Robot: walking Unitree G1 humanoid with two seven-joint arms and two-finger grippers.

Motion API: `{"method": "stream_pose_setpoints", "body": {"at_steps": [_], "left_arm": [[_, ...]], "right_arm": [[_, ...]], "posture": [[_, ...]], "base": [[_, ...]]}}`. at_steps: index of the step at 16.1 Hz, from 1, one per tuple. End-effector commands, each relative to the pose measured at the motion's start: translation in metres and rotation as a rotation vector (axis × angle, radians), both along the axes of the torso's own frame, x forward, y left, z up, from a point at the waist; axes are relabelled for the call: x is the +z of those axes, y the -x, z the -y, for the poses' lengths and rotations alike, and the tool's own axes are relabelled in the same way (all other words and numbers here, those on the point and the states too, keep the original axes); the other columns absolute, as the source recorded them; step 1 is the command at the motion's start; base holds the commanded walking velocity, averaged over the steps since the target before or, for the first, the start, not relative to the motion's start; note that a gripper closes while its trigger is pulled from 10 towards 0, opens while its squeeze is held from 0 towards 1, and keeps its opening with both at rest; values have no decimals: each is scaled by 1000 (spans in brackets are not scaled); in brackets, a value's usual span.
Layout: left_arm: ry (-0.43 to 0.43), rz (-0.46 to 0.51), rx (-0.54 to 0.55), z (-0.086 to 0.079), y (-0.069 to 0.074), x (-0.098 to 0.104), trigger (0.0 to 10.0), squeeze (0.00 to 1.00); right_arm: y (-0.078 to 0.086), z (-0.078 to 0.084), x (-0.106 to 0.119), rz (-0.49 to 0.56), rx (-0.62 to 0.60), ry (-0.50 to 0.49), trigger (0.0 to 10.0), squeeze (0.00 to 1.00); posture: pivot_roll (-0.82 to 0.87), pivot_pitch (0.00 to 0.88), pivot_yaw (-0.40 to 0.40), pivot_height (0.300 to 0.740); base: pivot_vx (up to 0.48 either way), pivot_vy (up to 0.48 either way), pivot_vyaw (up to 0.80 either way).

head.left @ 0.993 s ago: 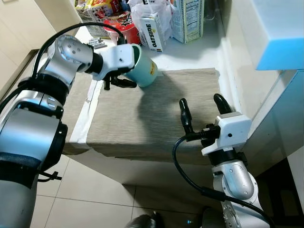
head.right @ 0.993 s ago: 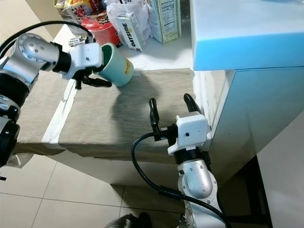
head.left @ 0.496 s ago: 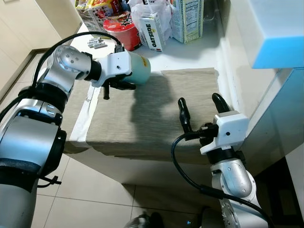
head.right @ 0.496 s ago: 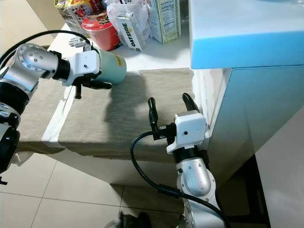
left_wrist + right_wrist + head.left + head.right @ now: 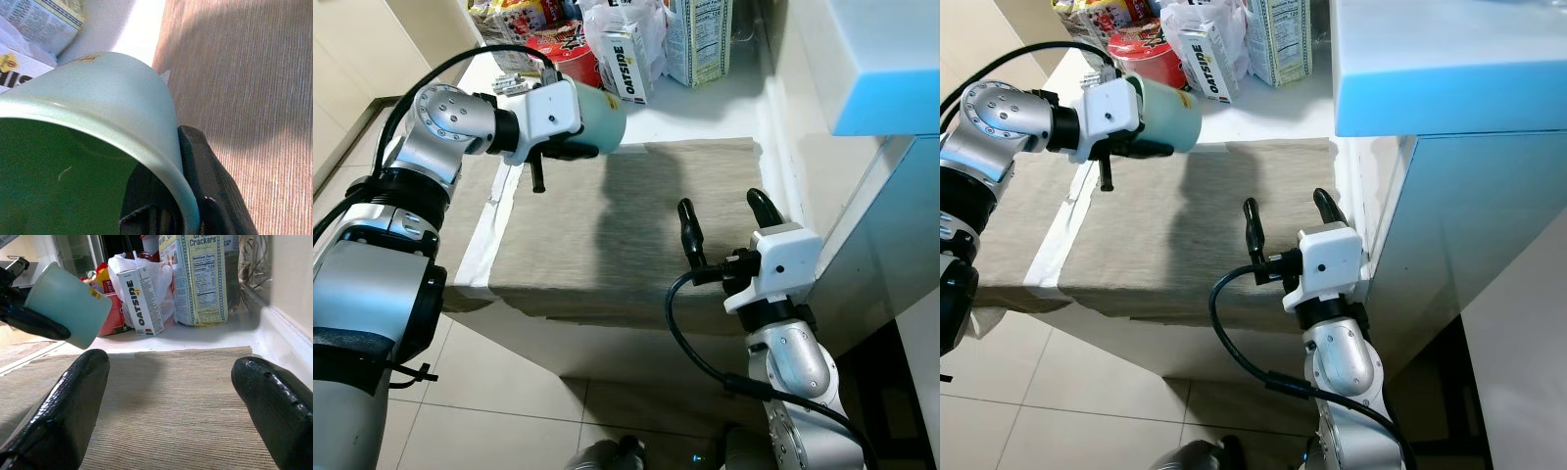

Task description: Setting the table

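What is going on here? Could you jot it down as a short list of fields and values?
Setting: table with a beige placemat
Left gripper: shut on the mint green cup, held on its side in the air above the placemat's far corner
Right gripper: open, over the placemat's near edge
Behind: Oatside carton, cracker box, red bowl

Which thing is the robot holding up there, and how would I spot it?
Look at the grey-brown table mat, then above its far left corner. There the left gripper holds a pale mint-green cup on its side in the air, plain beside the printed cartons behind it.
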State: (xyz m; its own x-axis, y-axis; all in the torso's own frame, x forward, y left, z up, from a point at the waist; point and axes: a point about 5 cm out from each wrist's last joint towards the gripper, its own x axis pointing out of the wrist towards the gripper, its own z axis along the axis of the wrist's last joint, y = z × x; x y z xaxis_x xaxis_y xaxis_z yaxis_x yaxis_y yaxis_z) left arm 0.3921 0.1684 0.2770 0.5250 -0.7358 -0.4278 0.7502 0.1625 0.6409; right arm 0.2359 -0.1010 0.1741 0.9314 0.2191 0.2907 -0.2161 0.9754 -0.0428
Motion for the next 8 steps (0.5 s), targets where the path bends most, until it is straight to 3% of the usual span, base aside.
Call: {"method": "stream_pose_setpoints", "body": {"at_steps": [1,8], "left_arm": [[29,41,22,-12,2,8,0,0],[131,125,37,-22,7,27,0,0]], "right_arm": [[-4,10,-44,-227,-45,10,10000,0],[-14,7,-42,-211,-20,12,10000,0]], "posture": [[-204,160,228,740],[-184,126,206,740]], "base": [[0,0,0],[0,0,0]]}}
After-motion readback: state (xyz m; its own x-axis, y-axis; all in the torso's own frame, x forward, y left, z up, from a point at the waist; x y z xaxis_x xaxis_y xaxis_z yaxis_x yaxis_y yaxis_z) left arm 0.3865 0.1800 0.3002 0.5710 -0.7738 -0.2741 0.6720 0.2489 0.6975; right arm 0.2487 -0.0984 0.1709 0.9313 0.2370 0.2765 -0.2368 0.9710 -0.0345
